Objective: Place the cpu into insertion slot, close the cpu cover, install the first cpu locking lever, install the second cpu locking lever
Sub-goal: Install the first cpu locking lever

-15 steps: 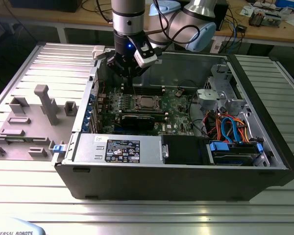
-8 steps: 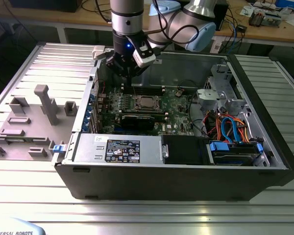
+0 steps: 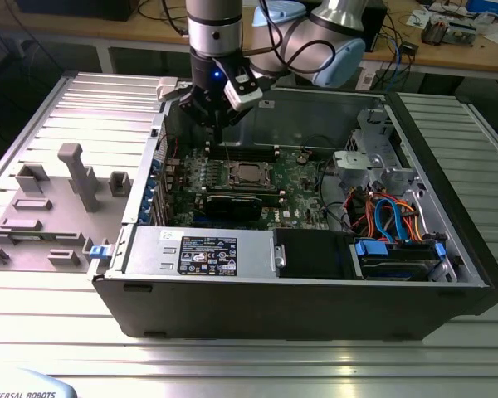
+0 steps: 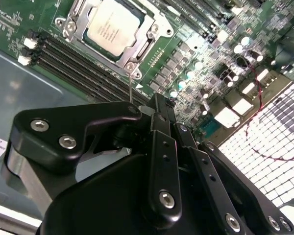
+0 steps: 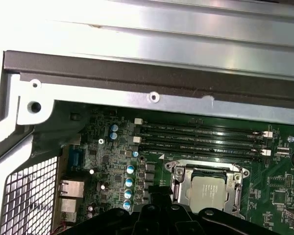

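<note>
Hanging over the board [image 4: 201, 54], the gripper [image 4: 154, 105] has its jaws drawn together. A thin lever [image 4: 131, 87] rises up to its tips, but whether they pinch it I cannot tell. Below the tips, a little aside, the cpu [image 4: 112, 27] already sits in the slot [image 4: 66, 29], with the cover [image 4: 151, 30] lying flat over it. I judge the levers are not yet locked.

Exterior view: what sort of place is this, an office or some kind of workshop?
Most likely a robotics lab or test workshop. An open computer case lies on a ribbed metal table, a robot arm hangs over its motherboard, and a wooden bench behind carries cables.
</note>
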You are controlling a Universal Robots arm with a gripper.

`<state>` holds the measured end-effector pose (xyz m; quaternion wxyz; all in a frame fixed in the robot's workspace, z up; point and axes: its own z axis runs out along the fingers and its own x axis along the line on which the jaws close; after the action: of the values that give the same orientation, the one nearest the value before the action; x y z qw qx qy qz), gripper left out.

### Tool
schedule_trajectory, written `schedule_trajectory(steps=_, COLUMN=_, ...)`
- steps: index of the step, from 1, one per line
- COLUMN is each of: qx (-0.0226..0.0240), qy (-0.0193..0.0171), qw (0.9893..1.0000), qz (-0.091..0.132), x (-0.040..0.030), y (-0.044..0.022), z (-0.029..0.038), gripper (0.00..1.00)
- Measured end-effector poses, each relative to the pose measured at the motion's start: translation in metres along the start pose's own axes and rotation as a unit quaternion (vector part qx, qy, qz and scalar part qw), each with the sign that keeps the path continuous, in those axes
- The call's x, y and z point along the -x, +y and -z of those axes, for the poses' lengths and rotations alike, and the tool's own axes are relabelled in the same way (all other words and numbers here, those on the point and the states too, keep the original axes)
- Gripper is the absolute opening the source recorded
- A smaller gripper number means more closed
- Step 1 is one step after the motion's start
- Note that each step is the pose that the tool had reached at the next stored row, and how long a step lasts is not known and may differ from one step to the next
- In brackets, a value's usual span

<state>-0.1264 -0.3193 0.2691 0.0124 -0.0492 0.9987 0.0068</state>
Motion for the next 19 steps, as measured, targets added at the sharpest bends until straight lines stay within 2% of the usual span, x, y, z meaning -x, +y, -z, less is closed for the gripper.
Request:
schedule_trajectory(steps=3, qx=0.0, qy=-0.0001, qw=1.0, qz=0.0, x=0.0008, y=0.0077, z=-0.0002, gripper=0.11)
schedule_trajectory(steps=5, qx=0.0, qy=0.0, qw=1.0, qz=0.0, x=0.0009, y=0.0094, z=-0.0003, gripper=0.11)
schedule_trajectory(steps=7, qx=0.0, qy=0.0, qw=1.0, qz=0.0, x=0.001, y=0.0103, z=-0.0006, gripper=0.11)
schedule_trajectory(steps=9, qx=-0.0004, qy=0.0, qw=1.0, qz=0.0, x=0.004, y=0.0109, z=-0.0008, gripper=0.11)
schedule_trajectory(steps=14, qx=-0.0009, qy=0.0001, qw=1.0, qz=0.0, x=0.0152, y=0.0104, z=-0.0013, gripper=0.11)
schedule_trajectory(steps=19, qx=-0.0012, qy=0.0001, qw=1.0, qz=0.0, x=0.0161, y=0.0105, z=-0.0015, gripper=0.11)
